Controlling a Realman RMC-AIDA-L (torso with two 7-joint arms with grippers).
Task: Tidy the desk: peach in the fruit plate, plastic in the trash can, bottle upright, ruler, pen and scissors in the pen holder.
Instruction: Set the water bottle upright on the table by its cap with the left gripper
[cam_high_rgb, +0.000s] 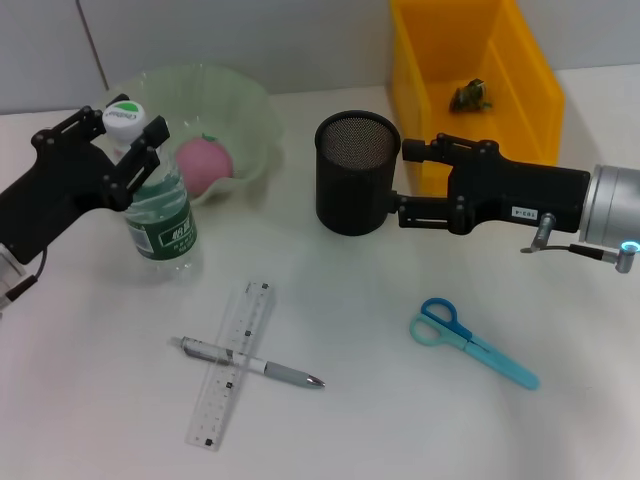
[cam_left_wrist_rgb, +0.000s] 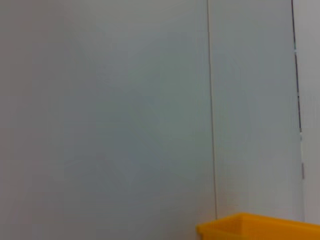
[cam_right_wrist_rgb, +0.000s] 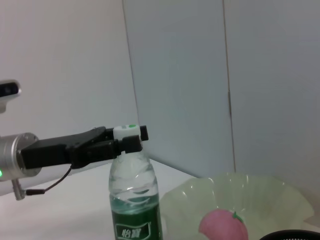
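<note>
The left gripper (cam_high_rgb: 128, 140) pinches the neck of the upright bottle (cam_high_rgb: 158, 215), beside the plate (cam_high_rgb: 250, 110) holding the peach (cam_high_rgb: 205, 165). The right gripper (cam_high_rgb: 405, 180) clasps the pen holder (cam_high_rgb: 355, 172), fingers spread about its side. Ruler (cam_high_rgb: 230, 362), pen (cam_high_rgb: 250, 364) and scissors (cam_high_rgb: 470, 341) lie on the desk (cam_high_rgb: 400, 420).

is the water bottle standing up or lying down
Upright: the bottle stands on its base beside the fruit plate, white cap on top, with the left gripper around its neck.
</note>
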